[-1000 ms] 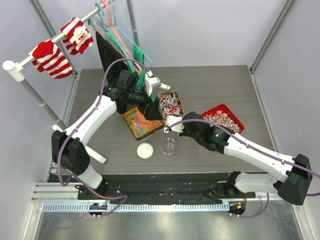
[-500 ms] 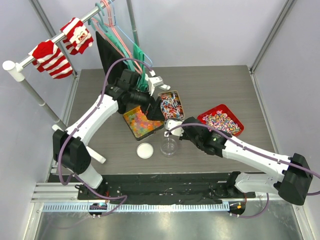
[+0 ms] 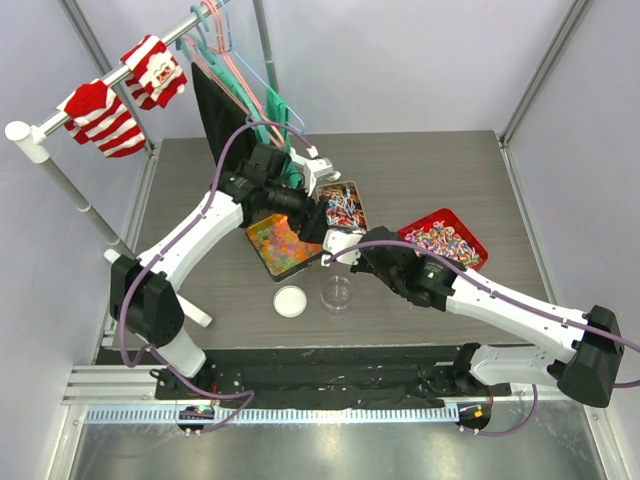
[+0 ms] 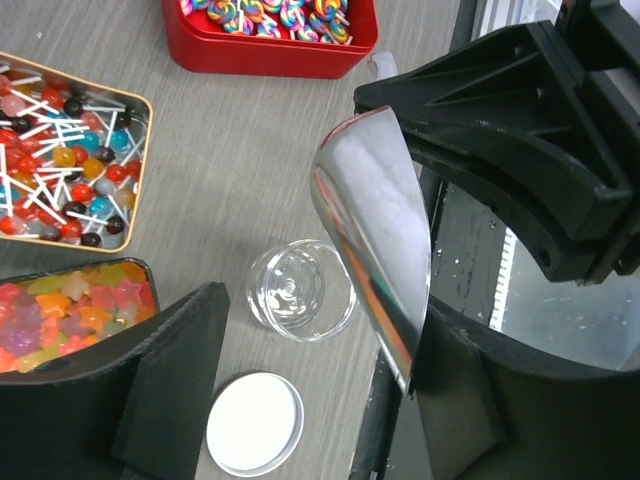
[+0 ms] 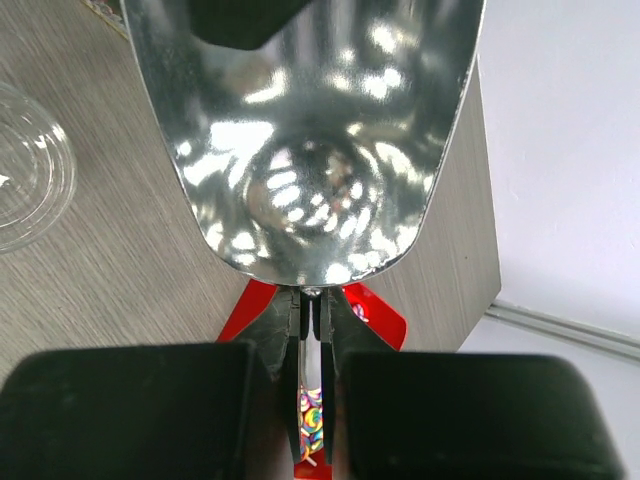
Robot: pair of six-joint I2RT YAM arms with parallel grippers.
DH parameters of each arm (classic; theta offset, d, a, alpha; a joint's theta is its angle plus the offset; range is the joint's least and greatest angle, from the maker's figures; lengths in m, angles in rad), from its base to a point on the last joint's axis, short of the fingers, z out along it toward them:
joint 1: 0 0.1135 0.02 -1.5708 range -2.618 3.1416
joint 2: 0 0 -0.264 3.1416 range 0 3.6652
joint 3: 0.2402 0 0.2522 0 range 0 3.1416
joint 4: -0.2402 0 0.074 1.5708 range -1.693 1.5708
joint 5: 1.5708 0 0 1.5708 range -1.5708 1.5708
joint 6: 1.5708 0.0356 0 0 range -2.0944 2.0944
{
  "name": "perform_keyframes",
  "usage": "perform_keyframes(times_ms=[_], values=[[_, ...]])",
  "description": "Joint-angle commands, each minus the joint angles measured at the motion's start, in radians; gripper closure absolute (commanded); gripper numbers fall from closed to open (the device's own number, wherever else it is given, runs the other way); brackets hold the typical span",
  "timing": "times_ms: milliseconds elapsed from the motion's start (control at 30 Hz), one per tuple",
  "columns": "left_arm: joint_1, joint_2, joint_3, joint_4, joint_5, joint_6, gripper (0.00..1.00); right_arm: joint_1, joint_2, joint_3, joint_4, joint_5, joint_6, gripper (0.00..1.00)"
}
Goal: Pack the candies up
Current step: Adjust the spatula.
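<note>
The right hand [image 5: 310, 305] pinches the empty silver scoop [image 5: 300, 130] by its handle, just beside the gummy candies [image 3: 278, 243]. The left hand [image 4: 320, 350] hangs spread wide near them.

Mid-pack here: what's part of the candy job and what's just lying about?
Job: gummies, lollipops, swirl candies, scoop in the right fingers, clear cup, white lid.
Lying about: striped socks, hangers on the rack.

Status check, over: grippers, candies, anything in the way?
Left gripper open. Right gripper shut on empty scoop. Candies in trays; cup empty, lid off. Nothing covers cup.
</note>
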Motion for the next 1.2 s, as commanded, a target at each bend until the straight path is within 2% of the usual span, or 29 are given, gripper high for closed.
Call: perform_keyframes(times_ms=[0,67,167,200,267,300,400,467,500,533,600,733,800,933,1133,1167], values=[[-0.003,0.018,0.025,0.034,0.032,-0.018,0.38,0.020,0.007,0.060,0.011,-0.009,0.024,0.99],[-0.004,0.025,0.026,0.034,0.035,-0.018,0.46,0.026,0.003,0.063,0.010,-0.011,0.023,0.99],[-0.003,0.034,0.029,0.036,0.046,-0.019,0.65,0.033,-0.014,0.066,0.002,-0.023,0.023,0.99],[-0.004,0.039,0.029,0.036,0.053,-0.019,0.80,0.033,-0.022,0.064,-0.001,-0.026,0.023,0.99],[-0.004,0.050,0.037,0.028,0.064,-0.018,0.98,0.034,-0.040,0.064,-0.005,-0.038,0.026,0.99],[-0.004,0.051,0.040,0.022,0.069,-0.015,1.00,0.034,-0.046,0.063,-0.007,-0.042,0.024,0.99],[-0.004,0.056,0.044,0.007,0.108,-0.006,1.00,0.034,-0.072,0.060,-0.013,-0.058,0.021,0.99],[-0.003,0.051,0.043,-0.007,0.154,0.008,1.00,0.034,-0.086,0.049,-0.012,-0.071,0.019,0.90],[-0.003,0.047,0.040,-0.013,0.173,0.016,1.00,0.036,-0.103,0.041,-0.013,-0.080,0.015,0.70],[-0.003,0.045,0.038,-0.021,0.206,0.023,1.00,0.034,-0.117,0.034,-0.013,-0.088,0.015,0.57],[-0.003,0.032,0.035,-0.044,0.245,0.048,1.00,0.036,-0.149,0.018,-0.012,-0.112,0.013,0.40],[-0.001,0.016,0.038,-0.098,0.334,0.100,1.00,0.034,-0.193,0.003,-0.009,-0.144,0.023,0.42],[-0.001,0.010,0.044,-0.122,0.368,0.121,1.00,0.034,-0.212,-0.006,0.001,-0.158,0.020,0.51],[0.005,0.010,0.051,-0.145,0.412,0.137,1.00,0.034,-0.249,-0.031,0.030,-0.175,0.010,0.60],[0.005,0.030,0.054,-0.153,0.425,0.140,1.00,0.033,-0.255,-0.069,0.090,-0.174,0.001,0.62],[0.005,0.030,0.057,-0.155,0.426,0.139,1.00,0.036,-0.255,-0.083,0.111,-0.170,-0.007,0.65]])
